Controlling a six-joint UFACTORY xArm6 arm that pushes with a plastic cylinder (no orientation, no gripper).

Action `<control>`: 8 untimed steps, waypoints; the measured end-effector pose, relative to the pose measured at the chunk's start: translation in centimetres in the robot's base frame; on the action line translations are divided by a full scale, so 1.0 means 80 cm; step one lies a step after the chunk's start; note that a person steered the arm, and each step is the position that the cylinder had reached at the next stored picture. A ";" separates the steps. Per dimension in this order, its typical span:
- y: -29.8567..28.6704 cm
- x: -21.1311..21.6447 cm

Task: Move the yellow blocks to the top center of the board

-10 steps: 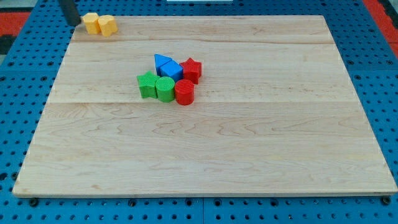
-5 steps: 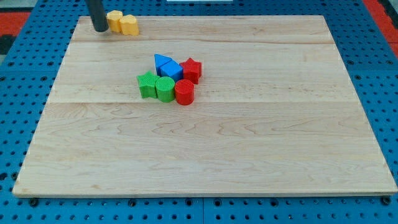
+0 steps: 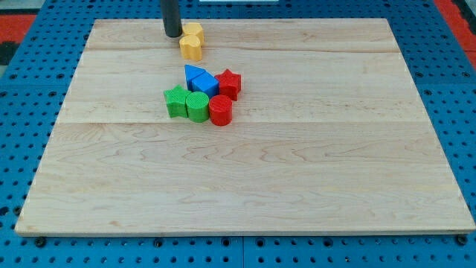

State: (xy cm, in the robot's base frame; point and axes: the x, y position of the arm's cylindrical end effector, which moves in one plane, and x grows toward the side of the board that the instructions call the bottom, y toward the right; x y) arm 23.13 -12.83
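Observation:
Two yellow blocks touch each other near the board's top edge, left of centre: one at the top and one just below it. Their shapes are hard to make out. My tip stands on the board right against the left side of the upper yellow block.
A cluster sits below the yellow blocks: a blue triangle, a blue block, a red star, a green star, a green cylinder and a red cylinder. The wooden board lies on a blue pegboard.
My tip has swept right along the top edge from the top left corner. The two yellow blocks slid right with it and turned from side by side to one below the other.

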 end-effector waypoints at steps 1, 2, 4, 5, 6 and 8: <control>0.012 0.010; 0.023 0.029; 0.072 0.003; 0.039 -0.012; 0.051 -0.037; 0.149 -0.017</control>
State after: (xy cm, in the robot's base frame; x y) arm 21.75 -0.91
